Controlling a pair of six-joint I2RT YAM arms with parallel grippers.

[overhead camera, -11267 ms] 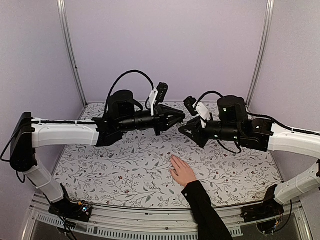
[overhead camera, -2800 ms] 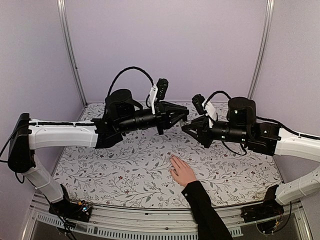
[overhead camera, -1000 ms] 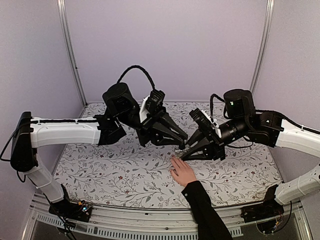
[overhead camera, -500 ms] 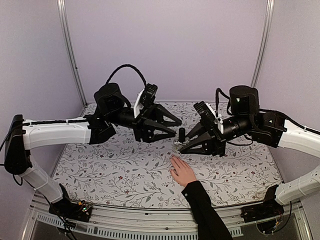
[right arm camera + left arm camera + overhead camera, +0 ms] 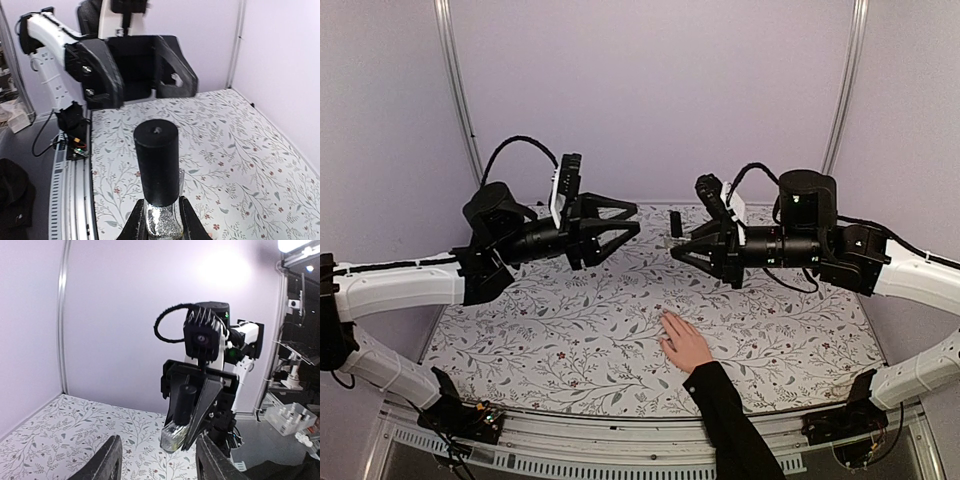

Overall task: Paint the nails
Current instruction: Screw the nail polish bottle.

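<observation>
A light-skinned hand (image 5: 685, 345) in a black sleeve lies flat on the floral table near the front, fingers pointing away. Its nails are too small to make out. My right gripper (image 5: 680, 246) is shut on the glass base of a small bottle (image 5: 675, 224) of silver glitter polish with a black cap. It holds the bottle high above the table, behind the hand. The right wrist view shows the capped bottle (image 5: 157, 165) upright between the jaws of the right gripper (image 5: 162, 226). My left gripper (image 5: 626, 226) hangs open and empty, left of the bottle (image 5: 182, 410) and facing it across a gap.
Lilac walls enclose the floral tablecloth (image 5: 550, 330) on three sides, with metal posts (image 5: 460, 110) in the back corners. The black sleeve (image 5: 730, 420) crosses the front rail between the arm bases.
My left gripper has opened and drawn back to the left, away from the bottle. My right gripper has lifted the bottle from just above the hand to higher up.
</observation>
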